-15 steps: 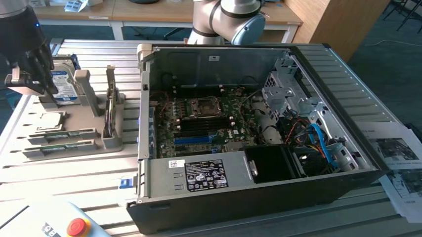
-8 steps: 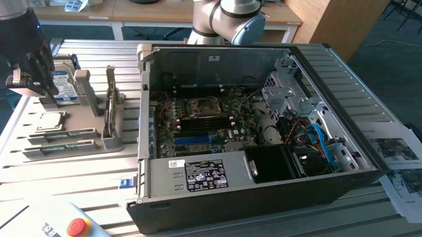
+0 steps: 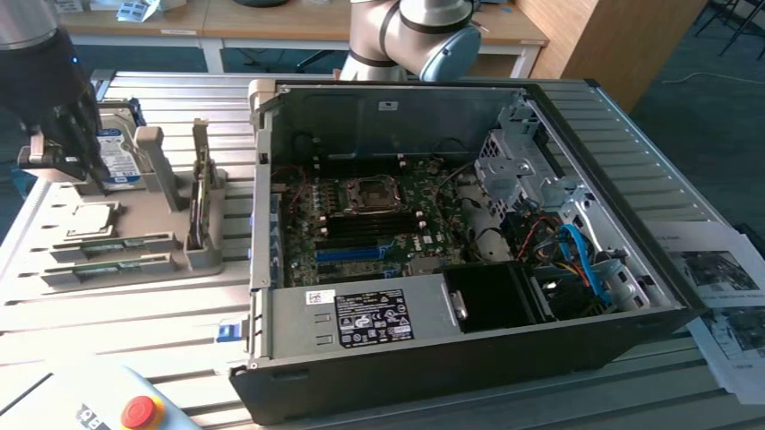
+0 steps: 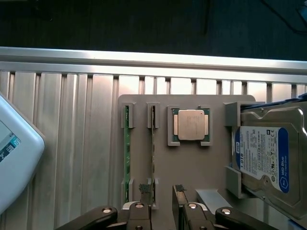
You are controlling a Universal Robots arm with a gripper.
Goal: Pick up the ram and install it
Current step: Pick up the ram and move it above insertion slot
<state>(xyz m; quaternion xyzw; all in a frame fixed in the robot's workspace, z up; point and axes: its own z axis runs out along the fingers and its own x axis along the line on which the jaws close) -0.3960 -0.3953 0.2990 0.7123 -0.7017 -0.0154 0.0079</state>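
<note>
At the near left corner of the surface (image 3: 132,331) (exterior view's left) lies a white pendant (image 3: 141,410) with a red button. Behind it, along the left edge, stands a grey holder (image 3: 150,219). Two sticks sit on edge in its slots: an outer ram stick (image 4: 126,148) and, just beside it, the ram (image 4: 153,143), seated and not lifted. Next along the holder sit the processor (image 4: 190,124) and the hard drive (image 4: 264,158). The pincer (image 4: 161,190) hangs above the holder, jaws apart and gripping nothing. The ram's end lines up between its fingers (image 4: 143,191). Further right, mid-surface, the open computer case (image 3: 478,358) shows its motherboard (image 3: 371,224). Papers (image 3: 729,305) lie at the right edge.
</note>
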